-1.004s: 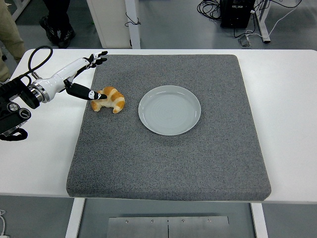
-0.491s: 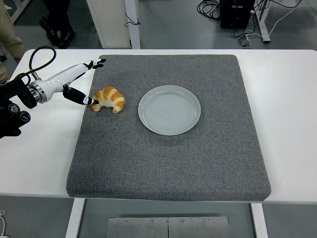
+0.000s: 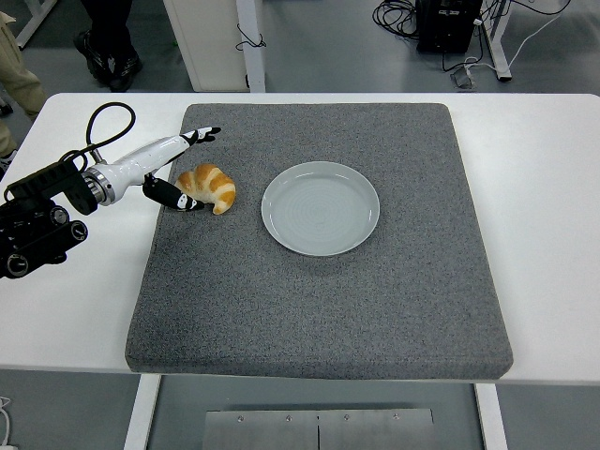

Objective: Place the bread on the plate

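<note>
Croissant (image 3: 212, 185) x1, plate (image 3: 321, 208) x1, left hand (image 3: 178, 169) beside

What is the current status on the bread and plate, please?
Left hand open, thumb at the croissant, no grasp yet. Right hand not in view. Croissant on the grey mat, left of the empty plate. Path between them clear.

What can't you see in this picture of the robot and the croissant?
- Head view: the underside of the golden croissant is hidden against the grey felt mat.
- Whether the thumb of the left hand really touches the croissant is too small to tell.
- The right arm is outside the picture.
- The people at the top are cut off by the edge; only legs and shoes show.
</note>
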You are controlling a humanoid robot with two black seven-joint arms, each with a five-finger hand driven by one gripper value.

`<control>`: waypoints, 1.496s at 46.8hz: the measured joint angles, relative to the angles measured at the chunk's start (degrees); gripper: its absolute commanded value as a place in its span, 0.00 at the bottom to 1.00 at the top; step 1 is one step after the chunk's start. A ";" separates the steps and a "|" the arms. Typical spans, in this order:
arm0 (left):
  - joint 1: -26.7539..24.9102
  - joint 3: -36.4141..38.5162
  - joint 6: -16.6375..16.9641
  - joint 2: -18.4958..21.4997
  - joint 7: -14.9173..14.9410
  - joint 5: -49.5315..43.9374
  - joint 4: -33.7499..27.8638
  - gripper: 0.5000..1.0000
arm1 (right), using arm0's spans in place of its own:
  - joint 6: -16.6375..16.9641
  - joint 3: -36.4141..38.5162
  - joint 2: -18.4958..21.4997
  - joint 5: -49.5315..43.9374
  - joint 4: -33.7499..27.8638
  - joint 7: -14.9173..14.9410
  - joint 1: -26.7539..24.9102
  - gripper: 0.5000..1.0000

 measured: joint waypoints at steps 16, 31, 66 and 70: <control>0.07 1.18 0.24 -2.42 0.00 -0.14 2.58 0.92 | -0.01 -0.01 0.00 0.00 0.02 0.00 0.00 1.00; 0.08 1.86 1.08 -3.07 0.00 -0.91 3.29 0.85 | -0.01 0.01 0.00 0.00 0.02 0.00 0.00 1.00; -3.11 1.74 0.21 -2.90 -4.92 -1.24 4.59 0.00 | -0.01 0.00 0.00 0.00 -0.01 0.01 0.00 1.00; -5.01 1.77 -0.88 -1.90 -5.28 -1.26 4.15 0.00 | -0.01 0.00 0.00 0.00 0.01 0.01 -0.01 1.00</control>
